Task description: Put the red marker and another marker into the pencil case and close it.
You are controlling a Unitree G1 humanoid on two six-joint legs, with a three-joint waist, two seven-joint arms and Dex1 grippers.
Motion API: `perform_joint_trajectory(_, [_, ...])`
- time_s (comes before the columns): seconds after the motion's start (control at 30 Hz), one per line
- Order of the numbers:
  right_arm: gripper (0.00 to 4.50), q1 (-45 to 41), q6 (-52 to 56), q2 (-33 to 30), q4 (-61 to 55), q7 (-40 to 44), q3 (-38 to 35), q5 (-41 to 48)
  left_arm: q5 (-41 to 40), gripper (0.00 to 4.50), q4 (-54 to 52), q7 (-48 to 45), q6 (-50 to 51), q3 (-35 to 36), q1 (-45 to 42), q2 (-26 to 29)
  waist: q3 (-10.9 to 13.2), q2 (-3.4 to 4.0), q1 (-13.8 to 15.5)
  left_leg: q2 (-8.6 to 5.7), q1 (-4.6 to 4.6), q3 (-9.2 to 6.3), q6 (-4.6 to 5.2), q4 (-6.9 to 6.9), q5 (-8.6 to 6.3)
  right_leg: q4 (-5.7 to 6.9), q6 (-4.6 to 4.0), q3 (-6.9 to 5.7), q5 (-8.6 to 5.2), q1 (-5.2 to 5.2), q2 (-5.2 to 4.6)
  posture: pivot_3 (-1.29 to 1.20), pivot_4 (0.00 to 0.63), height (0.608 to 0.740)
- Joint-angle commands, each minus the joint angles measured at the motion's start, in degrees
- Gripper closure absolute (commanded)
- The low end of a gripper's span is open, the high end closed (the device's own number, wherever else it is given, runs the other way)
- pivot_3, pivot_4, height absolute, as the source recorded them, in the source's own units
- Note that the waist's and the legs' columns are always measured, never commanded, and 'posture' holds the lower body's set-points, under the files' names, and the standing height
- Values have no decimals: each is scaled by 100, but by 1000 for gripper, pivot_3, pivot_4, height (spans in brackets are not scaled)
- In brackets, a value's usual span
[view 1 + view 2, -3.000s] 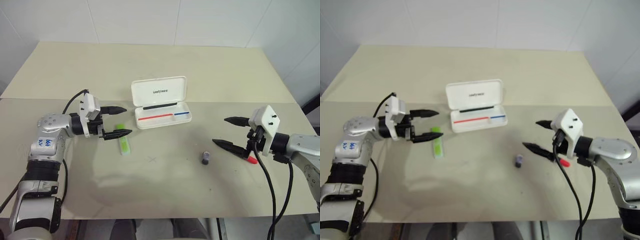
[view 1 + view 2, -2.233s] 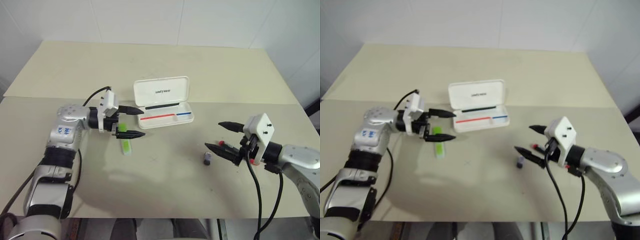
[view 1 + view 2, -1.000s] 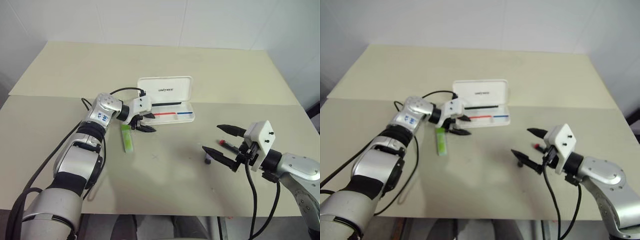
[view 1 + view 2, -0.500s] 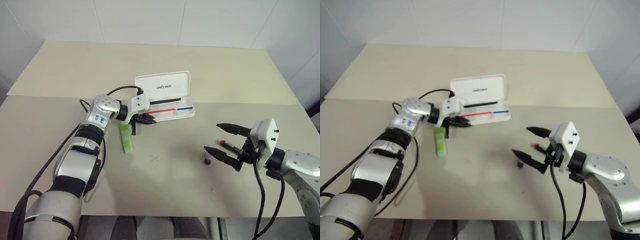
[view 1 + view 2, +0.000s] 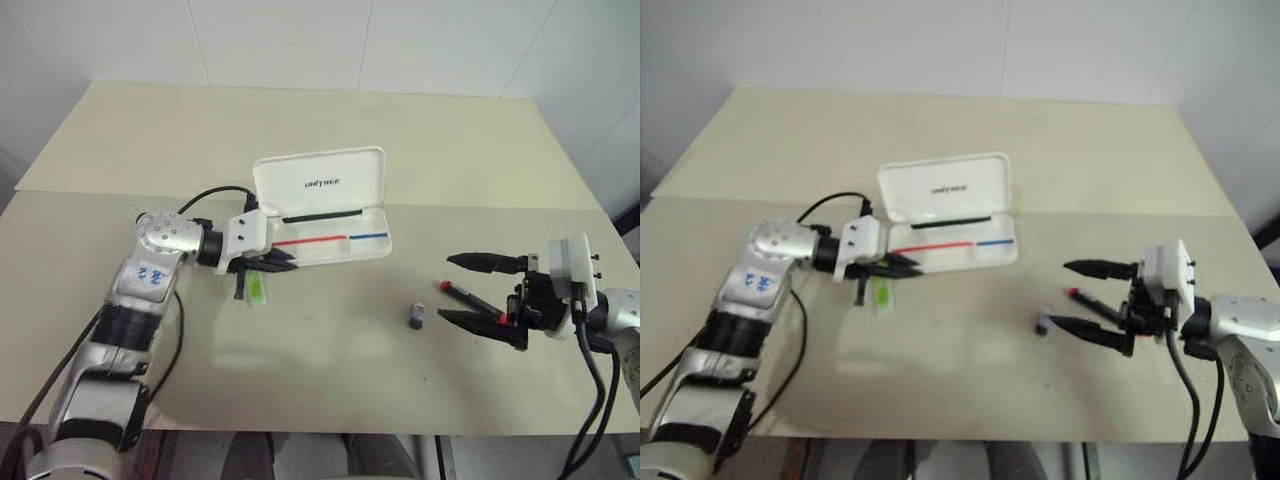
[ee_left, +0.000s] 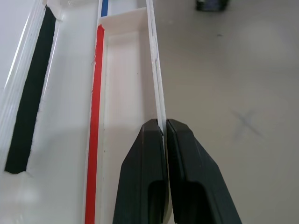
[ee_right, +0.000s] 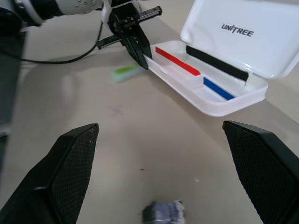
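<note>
Pinching the pencil case (image 5: 330, 215) rim, left claw (image 5: 283, 262) level.

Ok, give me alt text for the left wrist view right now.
The left pincer is shut on the thin front wall of the open white pencil case, whose tray shows a red stripe and a black strip. A small dark cylinder sits on the beige table beyond.

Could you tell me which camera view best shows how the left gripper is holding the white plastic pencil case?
The left wrist view: the left gripper is shut on the front wall of the white hard-plastic pencil case. The eye views and right wrist view show that pinch smaller, from the side.
</note>
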Motion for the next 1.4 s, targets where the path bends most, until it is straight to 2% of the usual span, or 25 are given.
perform_joint_trajectory(0.03, [0,-116,-293,-184,249,452,-143,28,-248,4457,-891,0,306,171,165,311,0,0,4,0,0,-1,1,4,0,0,1,0,0,3,0,0,150,740])
perform_joint_trajectory(0.23, [0,-586,-357,-138,615,417,144,-168,-432,4457,-1735,-24,703,94,627,669,0,1,-37,0,6,7,1,7,1,-8,0,5,1,7,-1,0,150,740])
perform_joint_trajectory(0.5, [0,-812,-430,-18,770,302,326,-323,-485,4457,-2535,311,1062,-85,1388,599,1,2,-52,1,8,8,3,-8,-2,-13,-5,4,-2,5,-3,0,150,740])
perform_joint_trajectory(1.0, [0,-1053,-486,66,1022,172,408,-497,0,4457,-2035,739,363,-669,1885,426,0,3,-95,1,12,13,4,-6,-2,-15,-6,8,-2,8,-4,0,150,740])
perform_joint_trajectory(1.17, [0,-992,-541,62,1035,134,400,-576,239,4457,-2037,1057,745,-821,1856,336,0,4,-99,0,14,13,4,-2,-2,-15,-4,9,-1,13,-4,0,150,740])
perform_joint_trajectory(1.27, [0,-949,-553,55,1018,133,386,-581,202,3683,-2216,1161,965,-848,1880,227,-1,6,-94,-1,31,11,5,1,-2,-21,-15,9,-6,38,-5,0,150,740])
perform_joint_trajectory(1.33, [0,-925,-562,31,1014,147,375,-585,112,3029,-2386,1183,1143,-852,1899,201,-1,6,-111,0,31,8,6,4,-1,-39,-75,9,-37,48,-4,0,150,740])
perform_joint_trajectory(1.4, [0,-914,-588,-8,1047,178,362,-607,-12,2419,-2574,1184,1325,-835,1908,200,-1,6,-138,-2,31,9,6,9,-2,-42,-73,12,-37,54,-7,0,150,740])
